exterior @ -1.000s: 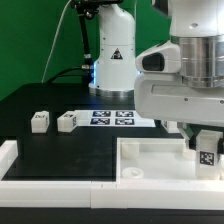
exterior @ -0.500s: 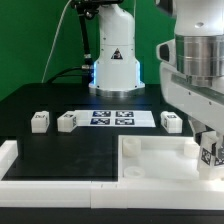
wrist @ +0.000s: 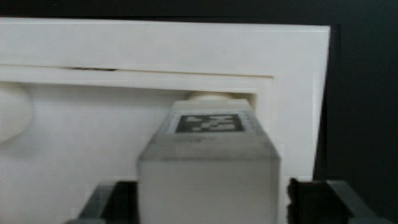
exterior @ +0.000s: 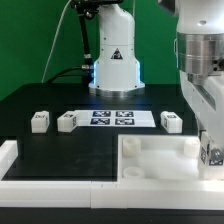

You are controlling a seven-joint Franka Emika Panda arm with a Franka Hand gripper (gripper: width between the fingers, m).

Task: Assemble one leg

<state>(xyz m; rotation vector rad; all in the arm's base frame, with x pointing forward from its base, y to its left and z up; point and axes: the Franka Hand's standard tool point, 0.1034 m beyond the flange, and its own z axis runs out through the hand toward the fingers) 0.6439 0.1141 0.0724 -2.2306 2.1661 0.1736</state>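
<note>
At the exterior view's right edge, you can see the arm standing over the large white panel, with one leg standing at the panel's near right corner. You would judge the job partway through: the leg is picked up and brought to the panel, and it already stands in its socket, being screwed in. From the wrist view the leg has its tip in a round socket in the panel, with the tagged face towards the camera. Finishing screwing it in is what is left.

The gripper has its two fingers opening around the leg, with a gap at its right side, so it is letting go of that leg.

Three more legs lie untouched on the black table: two towards the exterior view's left, one beside the marker board.
</note>
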